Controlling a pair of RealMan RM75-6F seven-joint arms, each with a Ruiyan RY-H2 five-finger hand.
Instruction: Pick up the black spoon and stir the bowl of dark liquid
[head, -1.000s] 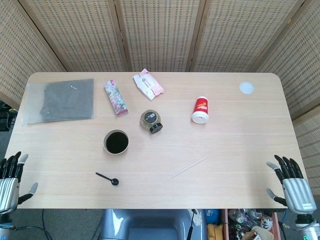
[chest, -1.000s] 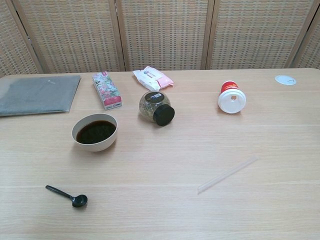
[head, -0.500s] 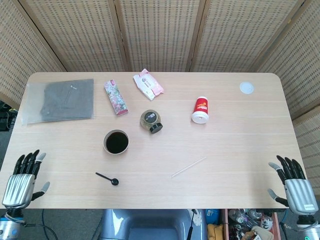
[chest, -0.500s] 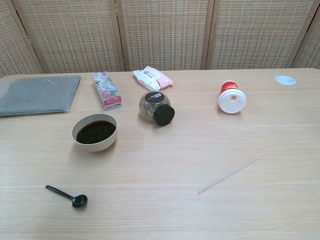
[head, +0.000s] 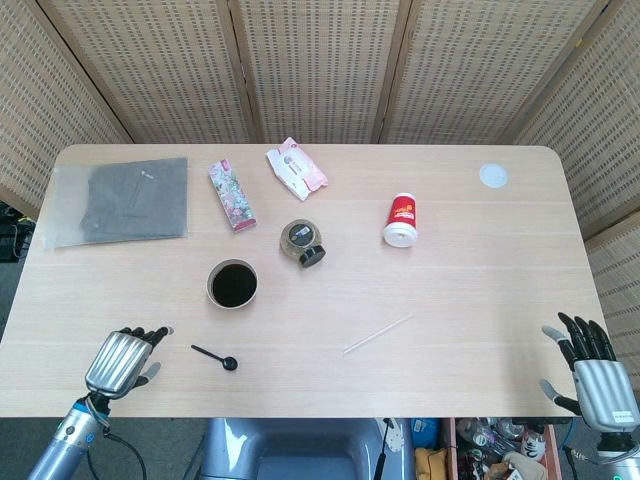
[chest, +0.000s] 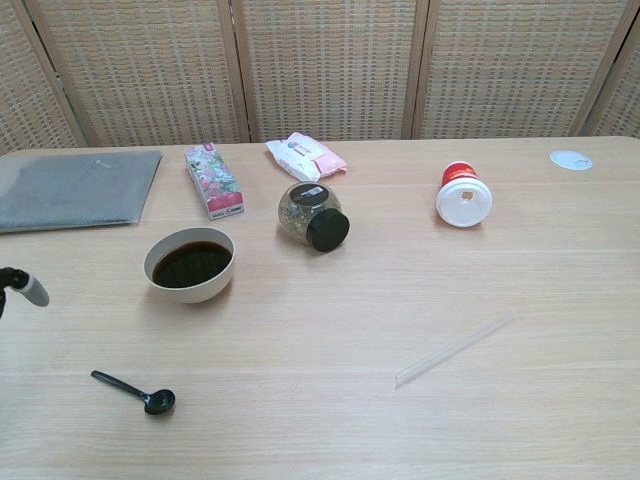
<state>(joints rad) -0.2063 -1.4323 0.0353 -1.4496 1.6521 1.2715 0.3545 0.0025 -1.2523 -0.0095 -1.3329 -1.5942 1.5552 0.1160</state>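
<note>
The black spoon (head: 216, 357) lies flat near the table's front edge, left of centre, its bowl end pointing right; the chest view shows the spoon (chest: 137, 391) too. Behind it stands the white bowl of dark liquid (head: 232, 284), also seen as the bowl (chest: 190, 264) in the chest view. My left hand (head: 124, 358) hovers over the table just left of the spoon's handle, holding nothing, fingers partly curled. Only a fingertip (chest: 29, 287) of it shows at the chest view's left edge. My right hand (head: 593, 371) sits off the table's front right corner, fingers spread, empty.
A lying glass jar with a black lid (head: 302, 242), a red cup on its side (head: 401, 220), a floral box (head: 231, 195), a pink wipes pack (head: 296, 167), a grey cloth in plastic (head: 122, 199), a clear straw (head: 377, 334) and a white disc (head: 492, 176) lie about.
My left hand has swung in from the table's left front corner to just left of the spoon. The right hand has stayed nearly still at the right edge.
</note>
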